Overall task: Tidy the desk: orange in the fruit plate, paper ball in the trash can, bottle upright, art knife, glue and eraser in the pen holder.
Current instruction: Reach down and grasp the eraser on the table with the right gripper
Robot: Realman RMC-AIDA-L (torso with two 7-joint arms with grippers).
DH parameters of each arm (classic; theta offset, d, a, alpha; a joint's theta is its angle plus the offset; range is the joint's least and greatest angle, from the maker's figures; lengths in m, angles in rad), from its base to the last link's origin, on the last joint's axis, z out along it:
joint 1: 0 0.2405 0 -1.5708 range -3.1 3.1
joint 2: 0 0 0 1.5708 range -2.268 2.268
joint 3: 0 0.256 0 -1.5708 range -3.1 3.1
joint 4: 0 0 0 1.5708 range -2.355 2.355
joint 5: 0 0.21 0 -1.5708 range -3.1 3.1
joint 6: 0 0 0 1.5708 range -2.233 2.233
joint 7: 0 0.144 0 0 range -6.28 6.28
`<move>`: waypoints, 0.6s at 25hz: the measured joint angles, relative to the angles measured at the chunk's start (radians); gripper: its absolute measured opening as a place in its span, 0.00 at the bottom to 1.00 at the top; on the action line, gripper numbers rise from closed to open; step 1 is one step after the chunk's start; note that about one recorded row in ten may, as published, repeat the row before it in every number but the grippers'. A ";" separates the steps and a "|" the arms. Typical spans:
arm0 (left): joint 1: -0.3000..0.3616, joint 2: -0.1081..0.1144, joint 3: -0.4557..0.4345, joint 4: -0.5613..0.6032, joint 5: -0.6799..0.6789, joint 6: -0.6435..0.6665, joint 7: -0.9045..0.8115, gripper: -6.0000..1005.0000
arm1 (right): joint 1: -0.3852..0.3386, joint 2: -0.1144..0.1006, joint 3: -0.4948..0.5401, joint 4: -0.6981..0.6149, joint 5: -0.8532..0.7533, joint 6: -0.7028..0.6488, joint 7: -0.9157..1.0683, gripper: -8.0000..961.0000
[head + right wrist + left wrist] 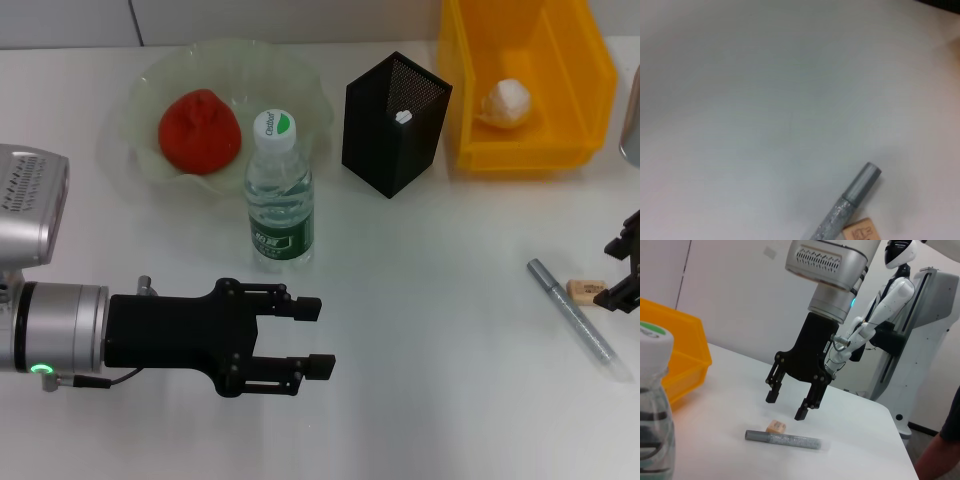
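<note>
The right gripper (790, 405) is hanging with its jaws spread, empty, just above the eraser (586, 290), which is lying on the desk (430, 330) beside the silver glue pen (578, 318) — nearly touching it. I'd say it should be coming straight down and straddling only the little block, not nudging the pen away. The left gripper (312, 338) is idling low near the upright bottle (279, 190), jaws apart. The pen holder (395, 122) is waiting — well apart.

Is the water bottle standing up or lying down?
Standing up. The bottle rests on its base, white cap on top, beside the fruit plate.
</note>
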 joint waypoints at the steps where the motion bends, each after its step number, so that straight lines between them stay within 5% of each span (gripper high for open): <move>1: 0.000 0.000 0.000 0.000 0.000 0.000 0.000 0.65 | 0.000 0.000 0.000 0.000 0.000 0.000 0.000 0.72; 5: -0.001 0.000 0.001 0.000 0.001 0.000 -0.002 0.65 | -0.001 0.000 -0.007 0.031 -0.002 0.033 -0.009 0.68; 10: -0.003 0.000 0.001 0.000 0.001 0.000 -0.003 0.65 | 0.008 0.000 -0.023 0.080 -0.005 0.080 -0.039 0.48; 15: -0.013 0.000 0.001 0.000 0.001 -0.001 -0.016 0.65 | 0.016 0.000 -0.041 0.118 -0.006 0.118 -0.056 0.46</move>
